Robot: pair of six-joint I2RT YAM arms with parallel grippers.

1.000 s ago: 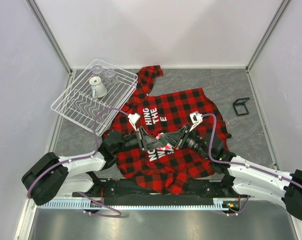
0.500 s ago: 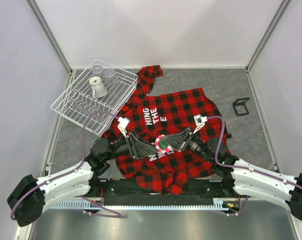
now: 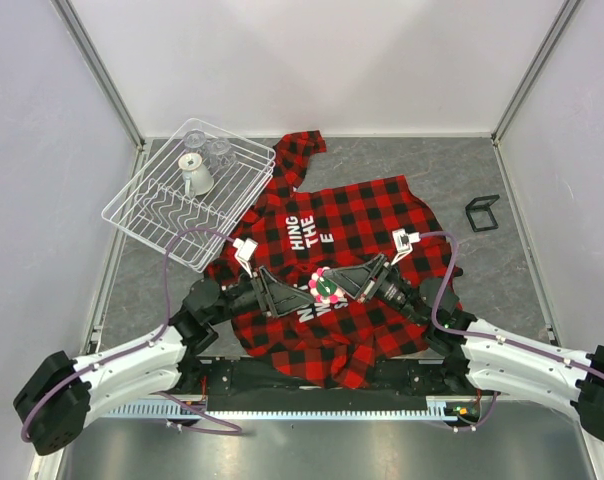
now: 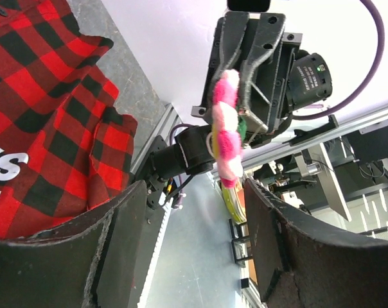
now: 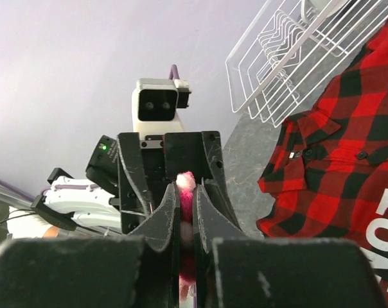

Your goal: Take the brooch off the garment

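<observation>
The brooch [image 3: 328, 287], a pink-and-white flower pin with a bit of green, hangs above the middle of the garment [image 3: 367, 215], a red-and-black plaid shirt with white letters. My right gripper [image 3: 340, 288] is shut on it. In the right wrist view the brooch [image 5: 185, 182] sits squeezed between the two fingers [image 5: 163, 215]. My left gripper [image 3: 300, 291] faces it from the left, open and apart from it. In the left wrist view the brooch [image 4: 225, 131] shows edge-on in the right gripper's jaws, beyond my wide-spread left gripper [image 4: 194, 247]. The garment [image 4: 33, 96] lies below.
A white wire dish rack [image 3: 142, 215] holding a cup [image 3: 196, 176] and glasses sits at the back left, over the shirt's sleeve edge. A small black frame [image 3: 482, 213] stands on the grey table at the right. Walls close in the back and both sides.
My left gripper has opened, let go of the brooch and drawn back to the left. The right gripper has kept its hold on the brooch and shifted slightly.
</observation>
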